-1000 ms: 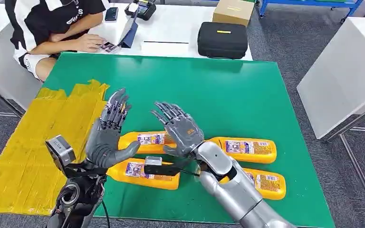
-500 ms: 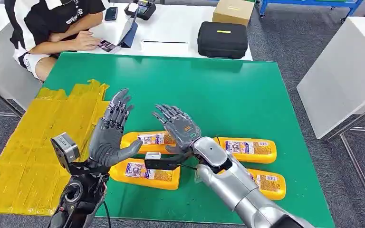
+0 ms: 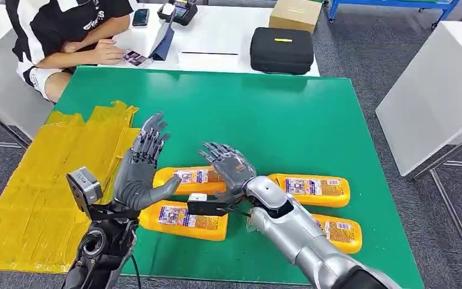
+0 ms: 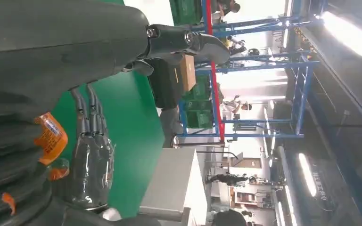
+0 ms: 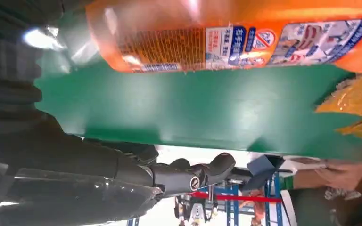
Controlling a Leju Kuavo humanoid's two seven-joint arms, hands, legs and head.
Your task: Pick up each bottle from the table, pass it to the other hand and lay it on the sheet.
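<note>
Four flat orange plastic bottles (image 3: 183,218) with white printed labels lie on the green desk (image 3: 289,126). Left hand (image 3: 138,174) and right hand (image 3: 231,170) hover above them, fingers spread, holding nothing.

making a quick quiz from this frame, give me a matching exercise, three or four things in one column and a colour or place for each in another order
Things:
1. sheet
2. case
3. cardboard box
4. right hand

Descriptions:
A. black, on the white table
B. brown, at the white table's far edge
C. open, above the orange bottles
D. yellow, along the green table's left side

Pairs: 1-D, 2-A, 3-B, 4-C
</note>
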